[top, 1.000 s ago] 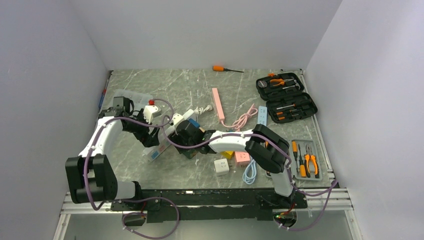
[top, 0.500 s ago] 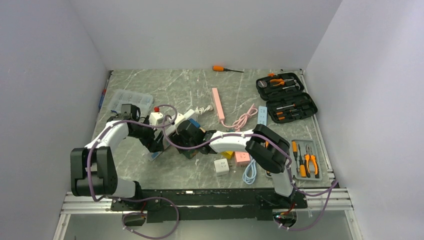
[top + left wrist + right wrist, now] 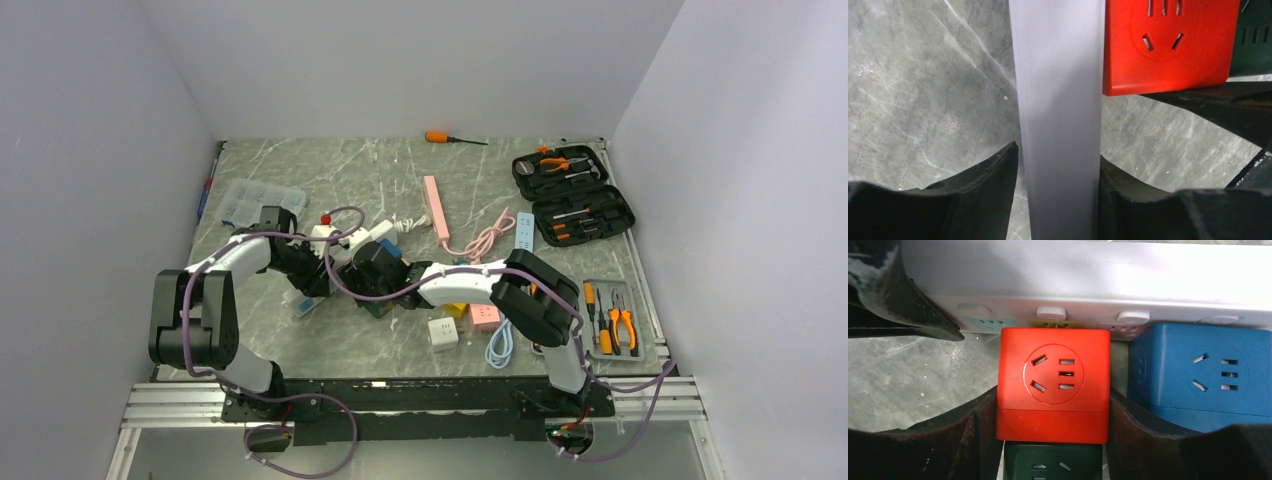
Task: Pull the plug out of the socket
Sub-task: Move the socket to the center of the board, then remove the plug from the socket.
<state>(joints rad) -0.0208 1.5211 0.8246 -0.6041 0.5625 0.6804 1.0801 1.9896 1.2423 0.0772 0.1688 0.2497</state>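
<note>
Cubes at white strip [image 3: 1073, 280]: three. Red plug [image 3: 1053, 375] is seated against it, blue cube [image 3: 1198, 370] just beside red, dark green cube [image 3: 1053, 460] on red's side away from strip. One strip, left of centre on worktop [image 3: 923, 75]. Right tool [image 3: 1053, 400] clamps red plug, fingers touching both sides. Left tool [image 3: 1057, 160] is closing on white strip across its width, beside red plug.

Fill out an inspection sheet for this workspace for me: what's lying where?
Surface: grey marbled table, crowded.
Job's things: red cube plug against white power strip; blue cube beside it.
Clutter: orange screwdriver, open tool case, pliers tray, pink power strip, clear parts box.
Grippers: left gripper is closing on white power strip; right gripper clamps red cube plug.
Cables: pink cord, light-blue cord, purple arm cables.
Surroundings: plain white walls.
</note>
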